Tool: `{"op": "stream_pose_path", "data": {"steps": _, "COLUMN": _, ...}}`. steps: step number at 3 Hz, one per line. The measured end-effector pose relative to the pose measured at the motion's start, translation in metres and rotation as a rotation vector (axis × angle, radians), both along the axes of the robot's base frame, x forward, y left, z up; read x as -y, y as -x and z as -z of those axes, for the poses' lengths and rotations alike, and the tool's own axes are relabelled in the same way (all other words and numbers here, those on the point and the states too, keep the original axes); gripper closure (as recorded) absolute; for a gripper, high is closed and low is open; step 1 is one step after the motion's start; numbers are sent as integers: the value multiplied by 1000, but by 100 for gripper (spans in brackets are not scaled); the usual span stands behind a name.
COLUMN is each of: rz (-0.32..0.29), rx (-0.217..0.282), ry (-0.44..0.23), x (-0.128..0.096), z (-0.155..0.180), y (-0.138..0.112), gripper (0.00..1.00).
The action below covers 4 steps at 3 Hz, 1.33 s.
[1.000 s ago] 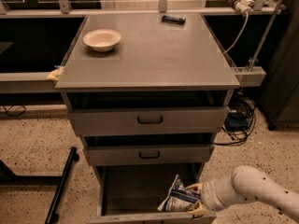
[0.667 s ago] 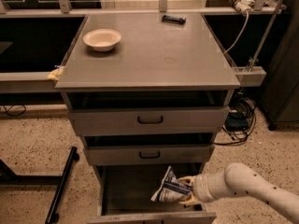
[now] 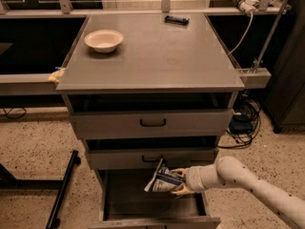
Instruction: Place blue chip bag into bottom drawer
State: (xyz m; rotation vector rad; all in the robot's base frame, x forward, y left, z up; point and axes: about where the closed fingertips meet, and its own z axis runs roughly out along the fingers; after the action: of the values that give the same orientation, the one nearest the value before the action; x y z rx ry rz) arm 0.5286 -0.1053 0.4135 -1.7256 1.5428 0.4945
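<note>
The gripper [image 3: 177,182] is seen low in the view, positioned over the open bottom drawer [image 3: 133,202], with the arm brought in from the right-hand side. The jaws are clamped on the right end of the blue chip bag [image 3: 161,180]. The bag is carried in the air and not yet laid down. It is held above the drawer's floor, near the middle of its width, with its upper corner showing against the front of the middle drawer [image 3: 119,159]. Now the relation that matters: the bag is stuck out to the left of the jaws, and its long axis is tipped, top corner high and lower left corner hanging down toward the floor. That free lower corner is judged to be the part met by the floor first. Bare floor is seen below and to the left of it, and the drawer's front wall lies nearer the camera than the bag. A short drop and a release is judged to be all that is called for. Up on the desk [image 3: 157,66], a bowl [image 3: 104,39] and a small black bar [image 3: 176,19] are seen well apart from the action
</note>
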Motion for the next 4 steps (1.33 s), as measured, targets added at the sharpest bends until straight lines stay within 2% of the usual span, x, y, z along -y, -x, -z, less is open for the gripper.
{"op": "stream_pose_path", "data": {"steps": 1, "rz": -2, "rx": 3, "ry": 2, "x": 0, "z": 9, "y": 0, "gripper": 100}}
{"op": "stream_pose_path", "data": {"steps": 4, "rz": -4, "rx": -20, "ry": 46, "x": 10, "z": 121, "y": -15, "gripper": 100}}
